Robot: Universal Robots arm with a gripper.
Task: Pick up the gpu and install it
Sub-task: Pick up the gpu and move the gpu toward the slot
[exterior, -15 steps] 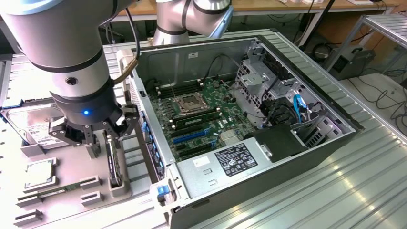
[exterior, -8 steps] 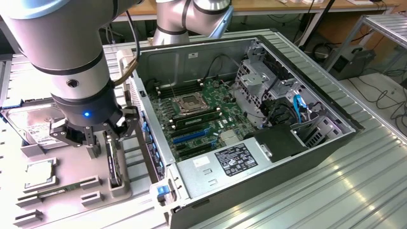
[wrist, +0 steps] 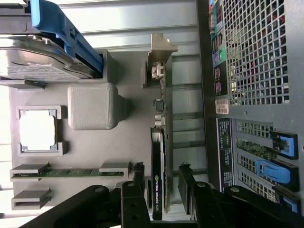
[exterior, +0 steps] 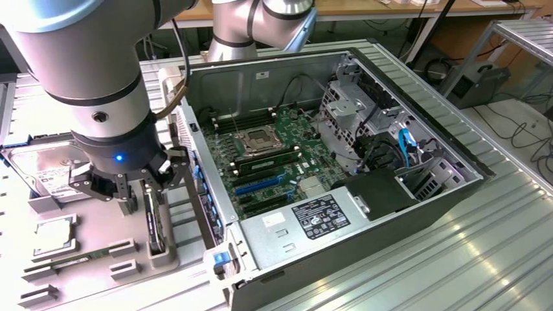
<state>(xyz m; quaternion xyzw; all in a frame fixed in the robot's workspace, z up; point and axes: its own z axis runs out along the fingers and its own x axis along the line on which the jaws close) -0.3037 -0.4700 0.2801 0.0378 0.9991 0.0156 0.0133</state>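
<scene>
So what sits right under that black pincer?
A slim black expansion card standing on edge in a grey plastic tray. The open pincer straddles it. The card's lower edge is hidden in the tray.

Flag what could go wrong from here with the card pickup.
1. The open gripper straddles the card off-centre; closing could shove it sideways in the gray holder.
2. It sits over the end far from the metal bracket, so the card may tilt when lifted.
3. The computer case stands close beside; a swing could clip it.
</scene>
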